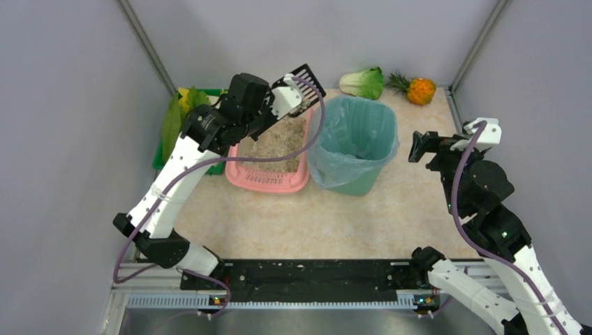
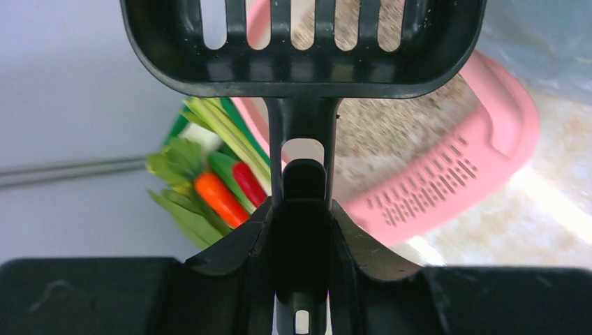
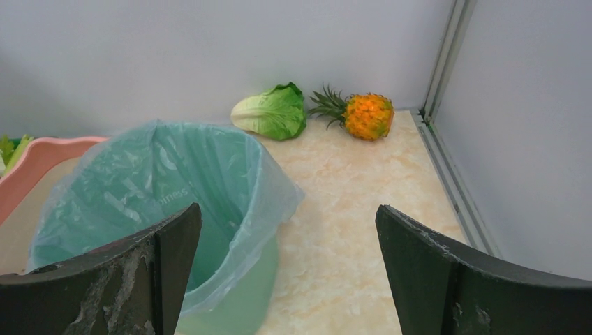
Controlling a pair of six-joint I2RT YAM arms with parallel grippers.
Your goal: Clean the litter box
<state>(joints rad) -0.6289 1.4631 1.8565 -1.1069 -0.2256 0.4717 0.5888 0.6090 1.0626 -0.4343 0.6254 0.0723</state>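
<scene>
The pink litter box (image 1: 268, 179) with grey-beige litter (image 1: 278, 138) lies left of the teal bin, its slotted grille at the near end. It also shows in the left wrist view (image 2: 447, 181). My left gripper (image 1: 277, 105) is shut on the handle of a black slotted scoop (image 1: 303, 82), held in the air over the box's far right part, next to the bin's rim. In the left wrist view the scoop (image 2: 304, 49) fills the top, and its visible part holds nothing. My right gripper (image 1: 421, 147) is open and empty, raised to the right of the bin.
A teal bag-lined bin (image 1: 354, 143) stands right of the litter box and shows in the right wrist view (image 3: 160, 202). A green crate of vegetables (image 1: 183, 115) sits at the left. A cabbage (image 1: 364, 82) and a pineapple (image 1: 417, 89) lie by the back wall.
</scene>
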